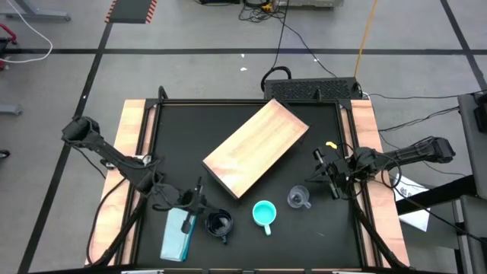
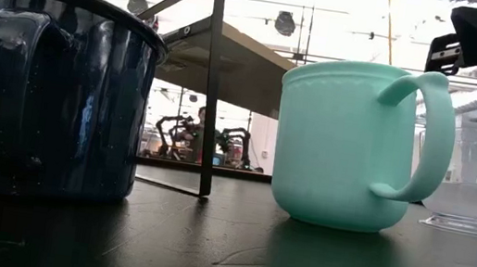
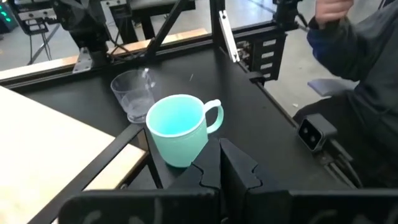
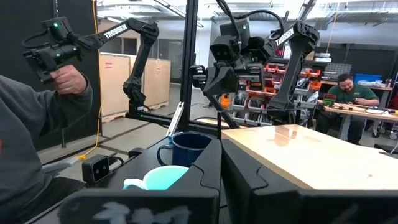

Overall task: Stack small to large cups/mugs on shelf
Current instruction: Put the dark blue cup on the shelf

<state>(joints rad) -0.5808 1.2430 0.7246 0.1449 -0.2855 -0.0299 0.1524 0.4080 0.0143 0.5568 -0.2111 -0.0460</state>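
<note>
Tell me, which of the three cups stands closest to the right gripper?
The small clear cup. It stands just beside the right gripper, while the turquoise mug and the dark navy mug are farther away.

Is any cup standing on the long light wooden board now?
No, the turquoise mug stands on the black table beside the wooden board.

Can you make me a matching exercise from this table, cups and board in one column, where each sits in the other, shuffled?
Things:
1. navy mug
2. turquoise mug
3. clear cup
4. wooden board

Places, as seen in the high view:
A. lying diagonally at the table's middle
B. middle one of the row of three cups
C. cup nearest the right gripper
D. beside the pale-teal block, near the left gripper

Pairs: 1-D, 2-B, 3-C, 4-A
</note>
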